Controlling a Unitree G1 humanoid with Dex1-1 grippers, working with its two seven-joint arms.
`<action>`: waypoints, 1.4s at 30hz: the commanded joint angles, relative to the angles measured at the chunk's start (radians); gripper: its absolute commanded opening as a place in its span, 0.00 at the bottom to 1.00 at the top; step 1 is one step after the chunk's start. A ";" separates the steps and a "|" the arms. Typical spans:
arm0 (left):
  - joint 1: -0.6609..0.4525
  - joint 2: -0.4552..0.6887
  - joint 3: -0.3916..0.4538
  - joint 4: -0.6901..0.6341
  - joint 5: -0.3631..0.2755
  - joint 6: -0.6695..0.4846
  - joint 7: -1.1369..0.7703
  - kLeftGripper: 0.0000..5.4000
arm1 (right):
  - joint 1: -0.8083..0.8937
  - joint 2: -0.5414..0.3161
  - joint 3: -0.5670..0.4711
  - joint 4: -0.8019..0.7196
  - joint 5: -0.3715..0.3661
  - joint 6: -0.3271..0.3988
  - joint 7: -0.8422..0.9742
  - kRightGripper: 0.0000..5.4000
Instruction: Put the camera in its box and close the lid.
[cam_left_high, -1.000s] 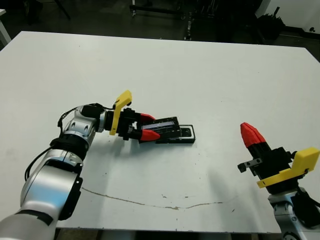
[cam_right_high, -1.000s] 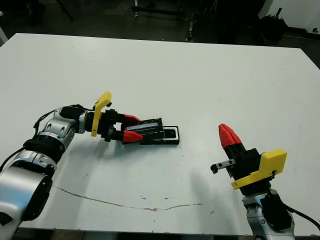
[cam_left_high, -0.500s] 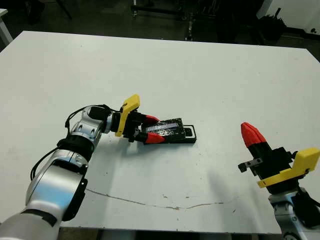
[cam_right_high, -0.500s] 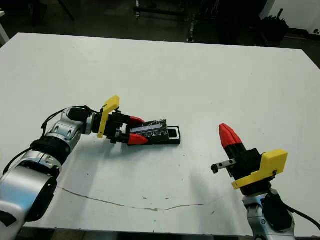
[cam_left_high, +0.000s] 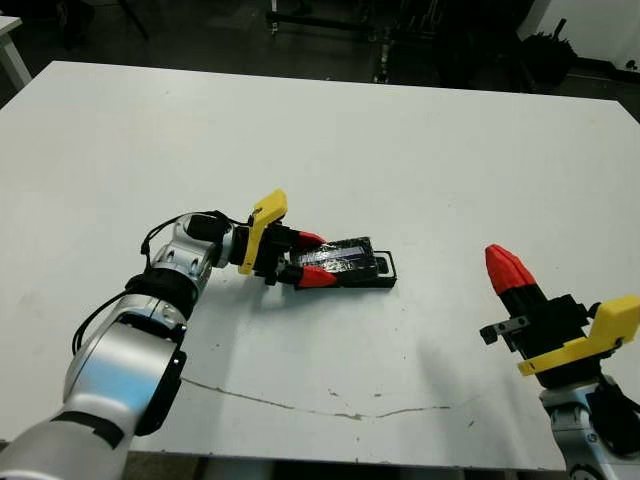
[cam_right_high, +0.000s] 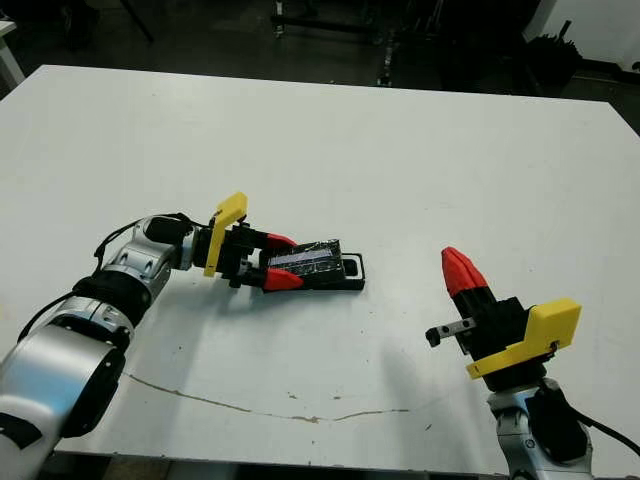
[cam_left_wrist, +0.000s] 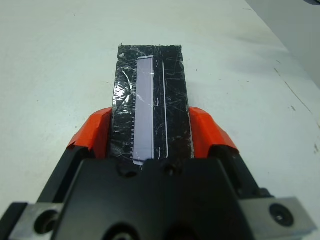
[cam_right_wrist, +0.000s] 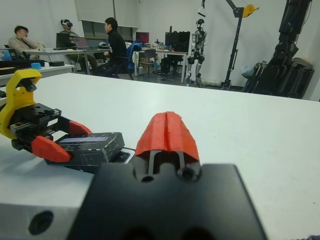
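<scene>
Fig.: lid-closing stage, white surface (cam_left_high: 420, 150). The lid (cam_left_high: 338, 258), a deep glossy black cover w/ pale streaks, is gripped across its width by the left gripper (cam_left_high: 311, 259); jaws are closed onto its two long edges, one red fingertip (cam_left_wrist: 94, 132) on each side (left wrist view). The lid lies over most of the box (cam_left_high: 385, 270), near mid-surface, somewhat toward the front edge. Only the box end nearest the right edge is left uncovered, showing a black wall and a strip of white lining. The camera is not visible; whether it sits inside cannot be told.

Handling (judged): lid is deep, stiff and light, w/ a slick finish likely to slip; an edge grip at the long sides suits it. Box is light too and may slide if pushed.

The right gripper (cam_right_high: 457, 270) is held clear near the front right corner, jaws pressed together, nothing held.
</scene>
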 joint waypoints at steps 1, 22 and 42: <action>0.029 -0.151 -0.070 0.055 0.082 0.020 0.014 0.58 | 0.003 -0.010 -0.015 0.007 0.000 -0.002 0.002 0.00; -0.043 -0.308 -0.122 0.127 0.217 -0.073 0.078 0.58 | -0.002 -0.013 -0.034 0.010 -0.020 -0.023 0.007 0.00; 0.012 -0.121 -0.048 0.082 0.162 -0.105 0.077 0.86 | 0.002 -0.005 -0.025 0.003 -0.003 -0.007 0.005 0.00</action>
